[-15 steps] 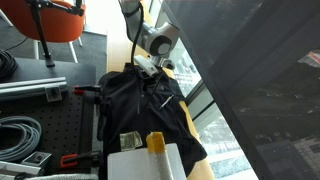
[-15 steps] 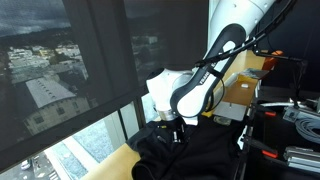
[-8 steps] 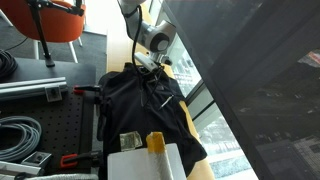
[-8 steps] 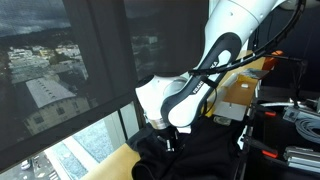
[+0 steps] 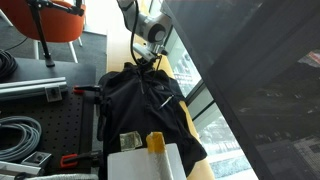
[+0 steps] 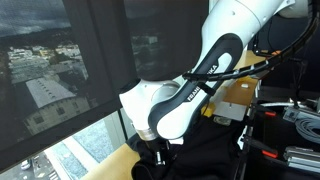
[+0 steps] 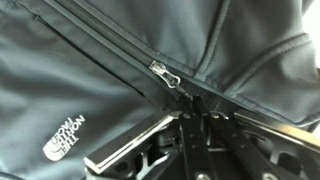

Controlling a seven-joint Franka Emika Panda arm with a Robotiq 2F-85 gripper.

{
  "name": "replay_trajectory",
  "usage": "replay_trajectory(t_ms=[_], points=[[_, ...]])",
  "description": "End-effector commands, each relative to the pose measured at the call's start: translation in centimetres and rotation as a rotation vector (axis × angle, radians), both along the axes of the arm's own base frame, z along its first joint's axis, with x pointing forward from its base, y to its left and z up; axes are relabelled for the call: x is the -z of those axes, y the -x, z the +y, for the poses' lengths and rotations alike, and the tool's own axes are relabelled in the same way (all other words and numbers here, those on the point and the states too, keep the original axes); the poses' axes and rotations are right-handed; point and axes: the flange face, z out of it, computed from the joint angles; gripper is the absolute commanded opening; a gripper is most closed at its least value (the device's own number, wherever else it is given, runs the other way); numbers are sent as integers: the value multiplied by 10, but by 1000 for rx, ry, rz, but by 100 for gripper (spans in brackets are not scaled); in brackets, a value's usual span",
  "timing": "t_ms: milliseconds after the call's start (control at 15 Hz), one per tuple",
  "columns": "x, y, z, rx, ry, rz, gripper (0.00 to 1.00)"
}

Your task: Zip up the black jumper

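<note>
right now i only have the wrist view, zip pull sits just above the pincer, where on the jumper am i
Observer: In an exterior view the pincer is over the end of the black jumper that lies farthest from the white box.
Operator: anything close beside me
Observer: A window runs along the jumper's side, and the arm hangs near it.
Operator: anything sitting at the other end
Observer: A yellow object stands at that end, against the box.
</note>
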Motion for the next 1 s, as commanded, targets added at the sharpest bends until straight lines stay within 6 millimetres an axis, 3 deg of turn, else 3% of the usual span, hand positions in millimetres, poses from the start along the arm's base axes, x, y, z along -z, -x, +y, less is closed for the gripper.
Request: replay_trajectory(t_ms=[0, 267, 467, 933], points=[[1, 8, 43, -26, -13, -46, 2], [-8, 22, 82, -64, -39, -80, 2], [-13, 31, 100, -96, -49, -91, 2], [-22, 44, 116, -140, -74, -100, 2]])
